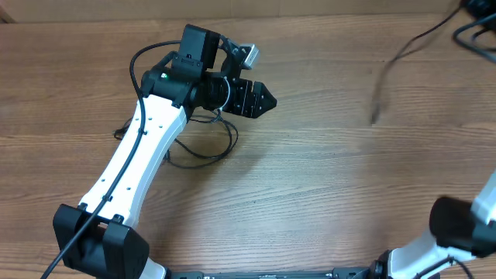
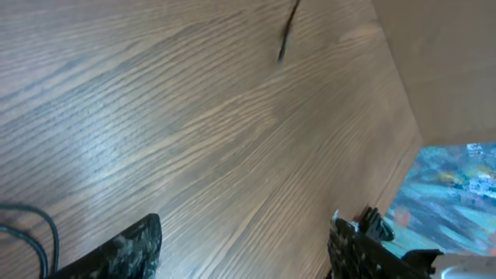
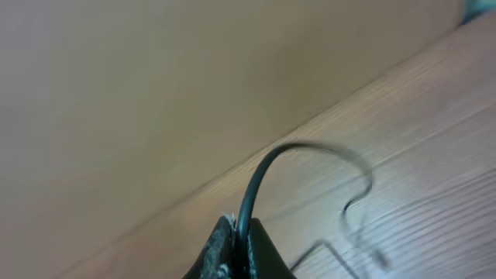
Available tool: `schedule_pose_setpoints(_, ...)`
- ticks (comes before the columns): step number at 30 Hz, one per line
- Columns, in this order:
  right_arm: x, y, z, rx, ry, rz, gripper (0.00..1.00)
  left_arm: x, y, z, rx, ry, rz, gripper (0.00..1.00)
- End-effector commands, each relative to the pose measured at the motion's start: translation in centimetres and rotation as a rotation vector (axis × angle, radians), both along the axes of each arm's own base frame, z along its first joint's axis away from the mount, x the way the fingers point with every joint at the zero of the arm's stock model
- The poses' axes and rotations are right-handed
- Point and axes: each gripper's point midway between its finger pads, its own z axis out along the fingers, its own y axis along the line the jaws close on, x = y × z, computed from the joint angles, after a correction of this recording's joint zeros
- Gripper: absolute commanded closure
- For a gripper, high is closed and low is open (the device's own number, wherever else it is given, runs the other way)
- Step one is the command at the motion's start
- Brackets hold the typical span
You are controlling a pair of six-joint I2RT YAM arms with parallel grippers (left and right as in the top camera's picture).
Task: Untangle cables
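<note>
A black cable (image 1: pixel 203 147) lies in loose loops on the wooden table, partly under my left arm; a bit of it shows at the lower left of the left wrist view (image 2: pixel 35 232). My left gripper (image 1: pixel 263 99) points right above the table, and its fingers (image 2: pixel 248 248) are open and empty. A second thin black cable (image 1: pixel 394 60) hangs blurred in the air at the right, with its tip showing in the left wrist view (image 2: pixel 284 43). My right gripper (image 3: pixel 240 231) is shut on this black cable (image 3: pixel 267 167), which arcs up and over from the jaws. The right gripper itself is out of the overhead view.
More dark wiring (image 1: pixel 477 31) sits at the far right corner. The right arm's base (image 1: pixel 457 229) is at the lower right. A tan wall (image 3: pixel 155 93) stands beyond the table's far edge.
</note>
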Motion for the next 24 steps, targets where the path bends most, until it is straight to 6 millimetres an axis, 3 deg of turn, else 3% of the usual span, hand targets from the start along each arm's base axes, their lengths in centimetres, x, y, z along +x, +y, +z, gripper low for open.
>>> schedule_pose_setpoints(1, 1.7, -7.2, -2.5, -0.121, 0.045, -0.170, 0.96, -0.2, 0.0, 1.1, 0.004, -0.027, 0.007, 0.31)
schedule_pose_setpoints(2, 2.0, -8.8, -3.2, -0.132, 0.053, -0.209, 0.96, -0.2, 0.0, 1.1, 0.004, -0.027, 0.007, 0.32)
schedule_pose_setpoints(3, 2.6, -12.8, -5.0, -0.130, 0.068, -0.275, 0.96, -0.3, 0.0, 1.0, 0.005, -0.023, 0.007, 0.32)
schedule_pose_setpoints(4, 2.7, -14.6, -6.1, -0.125, 0.080, -0.304, 0.96, -0.4, 0.0, 1.0, 0.007, -0.018, 0.004, 0.31)
schedule_pose_setpoints(6, 2.6, -17.8, -8.5, -0.083, 0.109, -0.370, 0.96, -0.7, -0.2, 0.9, 0.010, -0.012, -0.002, 0.31)
schedule_pose_setpoints(11, 1.8, -23.6, -14.8, -0.015, 0.203, -0.460, 0.97, -0.8, -0.5, 0.7, 0.028, -0.017, -0.001, 0.31)
schedule_pose_setpoints(17, 1.4, -26.3, -20.7, 0.095, 0.272, -0.448, 0.96, -1.0, -1.0, 0.7, 0.025, -0.026, -0.015, 0.30)
schedule_pose_setpoints(20, 1.5, -26.3, -21.7, 0.114, 0.280, -0.437, 0.95, -0.9, -1.4, 0.9, 0.024, -0.042, -0.018, 0.30)
schedule_pose_setpoints(21, 1.5, -26.1, -21.7, 0.120, 0.280, -0.431, 0.85, -0.8, -1.3, 0.8, 0.029, -0.043, -0.015, 0.30)
schedule_pose_setpoints(22, 1.6, -26.0, -21.7, 0.123, 0.281, -0.427, 0.70, -0.8, -1.3, 0.8, 0.034, -0.045, -0.012, 0.30)
schedule_pose_setpoints(23, 1.7, -25.8, -21.7, 0.125, 0.283, -0.424, 0.41, -0.7, -1.2, 0.8, 0.036, -0.045, -0.010, 0.30)
schedule_pose_setpoints(24, 1.7, -25.7, -21.8, 0.131, 0.286, -0.420, 0.20, -0.7, -1.2, 0.8, 0.034, -0.048, -0.010, 0.30)
